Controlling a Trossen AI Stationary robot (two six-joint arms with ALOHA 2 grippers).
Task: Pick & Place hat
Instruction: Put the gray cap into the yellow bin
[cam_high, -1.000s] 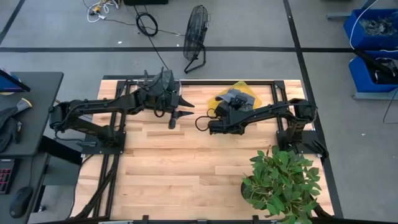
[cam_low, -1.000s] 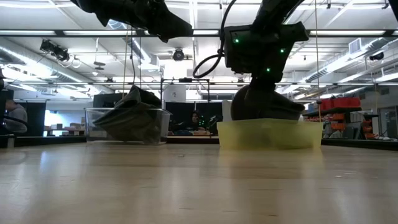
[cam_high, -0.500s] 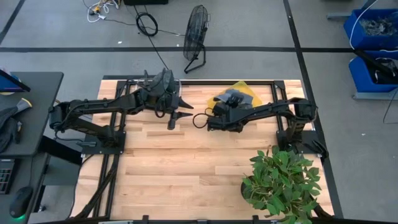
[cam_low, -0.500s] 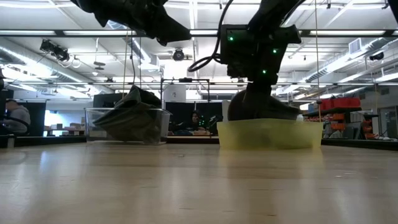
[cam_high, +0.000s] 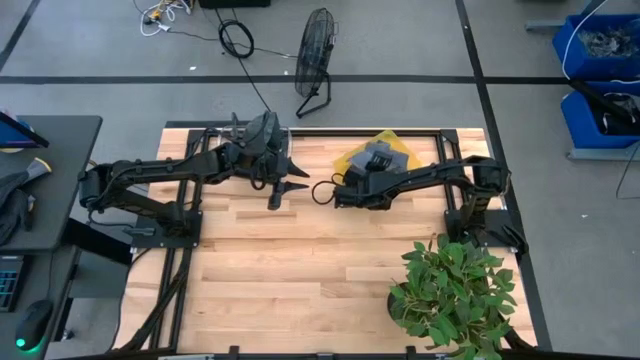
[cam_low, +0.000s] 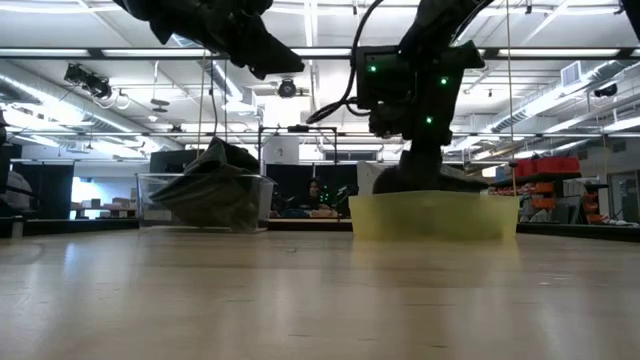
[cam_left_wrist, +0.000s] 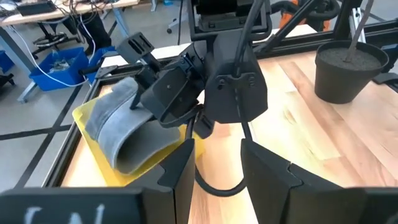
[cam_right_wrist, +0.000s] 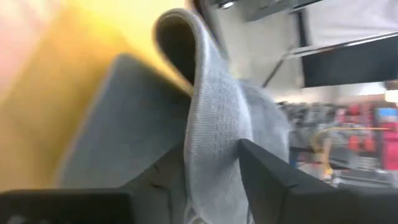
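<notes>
A grey hat (cam_left_wrist: 121, 134) lies in the yellow bin (cam_high: 392, 139) at the table's far right, resting on the bin's floor. My right gripper (cam_right_wrist: 211, 174) is over the bin, open. A raised fold of the hat (cam_right_wrist: 208, 118) stands between its fingers. In the low view the hat (cam_low: 432, 181) shows just above the yellow rim. My left gripper (cam_left_wrist: 217, 168) hovers open and empty above the table's middle (cam_high: 287, 186), pointing toward the yellow bin. My right gripper is open around the hat's raised fold (cam_right_wrist: 211, 146), coming at it on a slant from the table's near side and from above. I cannot tell whether the fingers touch the cloth. The hat's weight lies in the yellow bin.
A clear bin (cam_low: 205, 205) holding dark hats stands at the far left, behind my left arm. A potted plant (cam_high: 455, 295) fills the near right corner. Bare wood (cam_high: 290, 270) lies toward the near edge. A person sits in the room behind.
My right gripper has opened and let go of the grey hat. The hat, which stood bulged up high under the gripper, has sunk down into the yellow bin.
</notes>
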